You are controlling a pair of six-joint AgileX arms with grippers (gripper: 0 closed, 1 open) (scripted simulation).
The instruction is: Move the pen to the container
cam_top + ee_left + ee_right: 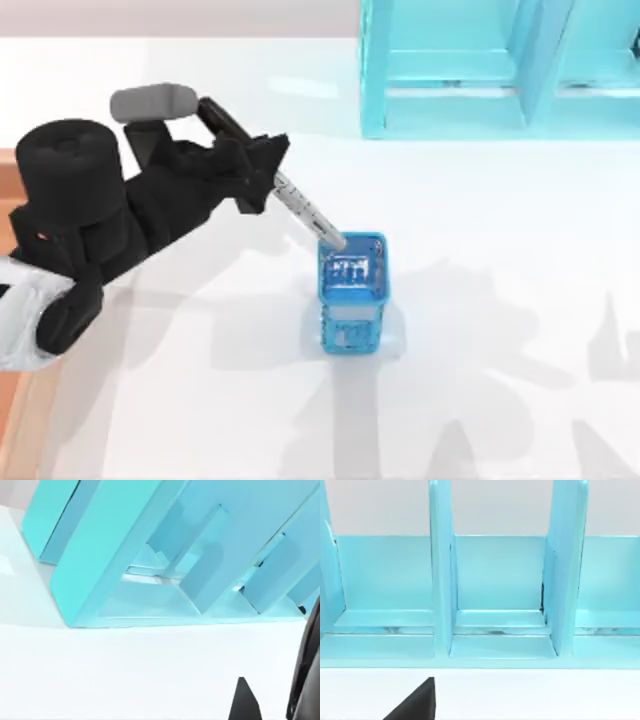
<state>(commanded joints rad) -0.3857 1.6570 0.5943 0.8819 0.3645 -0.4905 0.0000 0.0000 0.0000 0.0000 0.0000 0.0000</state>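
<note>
The left hand [268,178] pinches the upper end of the pen [308,215], a slim grey-white barrel with dark lettering, tilted with its lower tip at the rim of the blue mesh cup [352,292] mid-counter; the wooden container [12,205] shows as a light-brown strip at the counter's [480,300] left edge; a smooth turquoise shelf unit [500,70] with flat dividers stands at the far edge.

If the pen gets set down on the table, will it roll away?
Probably. The pen looks slim and round, so on the smooth table it may roll. It looks stiff, staying straight in the left gripper. Its lower end is at the rim of the blue cup, which looks light and might tip.
</note>
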